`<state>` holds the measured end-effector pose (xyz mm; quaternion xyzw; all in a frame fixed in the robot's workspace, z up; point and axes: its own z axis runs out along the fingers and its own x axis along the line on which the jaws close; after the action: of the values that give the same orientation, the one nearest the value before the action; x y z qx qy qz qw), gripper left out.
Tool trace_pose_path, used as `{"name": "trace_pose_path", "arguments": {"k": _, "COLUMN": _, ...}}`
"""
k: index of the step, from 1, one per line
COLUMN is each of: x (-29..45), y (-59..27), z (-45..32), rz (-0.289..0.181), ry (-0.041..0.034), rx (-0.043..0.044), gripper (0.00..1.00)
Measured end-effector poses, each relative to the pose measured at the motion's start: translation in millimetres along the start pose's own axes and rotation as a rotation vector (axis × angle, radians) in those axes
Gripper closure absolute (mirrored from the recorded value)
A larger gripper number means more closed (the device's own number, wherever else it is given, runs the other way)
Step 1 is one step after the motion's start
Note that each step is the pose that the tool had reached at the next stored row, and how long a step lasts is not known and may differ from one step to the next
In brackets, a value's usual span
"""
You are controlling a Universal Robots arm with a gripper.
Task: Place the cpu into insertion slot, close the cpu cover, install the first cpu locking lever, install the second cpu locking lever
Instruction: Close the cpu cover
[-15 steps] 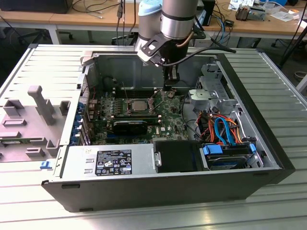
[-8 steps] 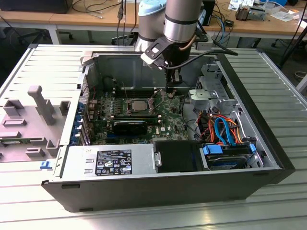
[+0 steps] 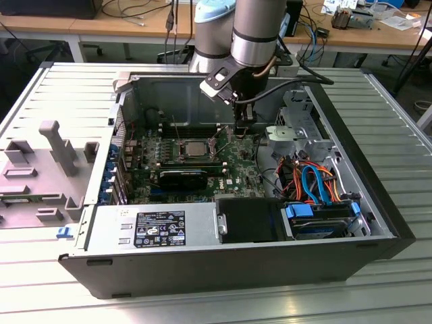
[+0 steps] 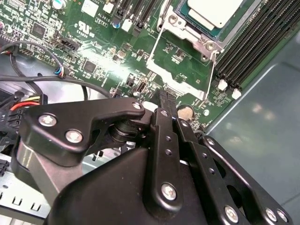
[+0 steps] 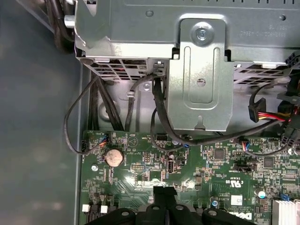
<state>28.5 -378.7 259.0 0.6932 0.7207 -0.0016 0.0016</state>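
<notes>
The cpu (image 3: 194, 148) lies flat in the insertion slot (image 3: 181, 152) on the green board, its dull silver top (image 4: 218, 10) showing. The silvery cpu cover (image 4: 190, 33) stands open, tilted up from the socket's side. Thin metal lever rods (image 4: 213, 70) run along the socket's sides; in the exterior view two thin rods stand up beside the socket. My gripper (image 3: 243, 128) hangs over the board to the exterior view's right of the socket. Its black fingers (image 4: 165, 101) are pressed together with nothing between them, and the gripper (image 5: 164, 191) points at bare board.
A metal drive cage (image 5: 201, 70) with black cables sits beyond the board edge, near a coin battery (image 5: 114, 157). Black memory slots (image 4: 253, 42) flank the socket. A power supply (image 3: 155, 229) and drives with blue and orange cables (image 3: 317, 192) fill the case front. A grey fixture (image 3: 47, 169) stands outside.
</notes>
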Motion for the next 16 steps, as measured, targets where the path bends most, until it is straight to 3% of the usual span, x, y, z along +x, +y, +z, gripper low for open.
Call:
{"name": "trace_pose_path", "arguments": {"k": 7, "x": 0.4, "y": -9.7, "z": 1.0, "rz": 0.0, "ry": 0.0003, "rx": 0.0, "gripper": 0.89}}
{"name": "trace_pose_path", "arguments": {"k": 14, "x": 1.1, "y": -28.5, "z": 1.5, "rz": 0.0, "ry": 0.0004, "rx": -0.0001, "gripper": 0.89}}
{"name": "trace_pose_path", "arguments": {"k": 16, "x": 1.3, "y": -30.4, "z": 1.6, "rz": 0.0, "ry": 0.0015, "rx": -0.0001, "gripper": 0.89}}
